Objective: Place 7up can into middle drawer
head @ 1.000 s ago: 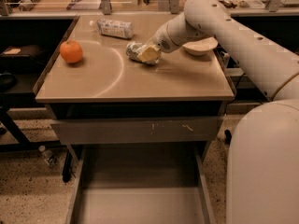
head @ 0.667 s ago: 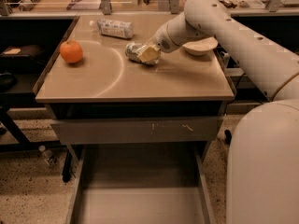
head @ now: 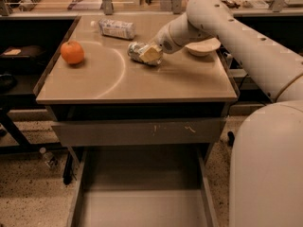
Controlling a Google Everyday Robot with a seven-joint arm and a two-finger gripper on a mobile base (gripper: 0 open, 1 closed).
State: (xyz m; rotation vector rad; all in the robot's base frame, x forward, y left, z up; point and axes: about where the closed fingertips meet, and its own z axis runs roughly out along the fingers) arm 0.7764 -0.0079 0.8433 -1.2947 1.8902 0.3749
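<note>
The 7up can (head: pixel 136 51), small and silvery, lies on its side on the beige tabletop (head: pixel 118 79), near its back middle. My gripper (head: pixel 150 55) is down at the can's right end and touches it, with the arm (head: pixel 222 22) reaching in from the right. The middle drawer (head: pixel 142 202) stands pulled out below the table front. Its flat grey floor is bare and its thin side walls run toward me.
An orange (head: pixel 72 52) sits at the table's left. A white-labelled clear bottle (head: pixel 117 29) lies at the back. A white bowl (head: pixel 202 46) sits behind the arm. The scratched beige front panel (head: pixel 137 132) is above the open drawer. My white body (head: pixel 270 164) fills the right side.
</note>
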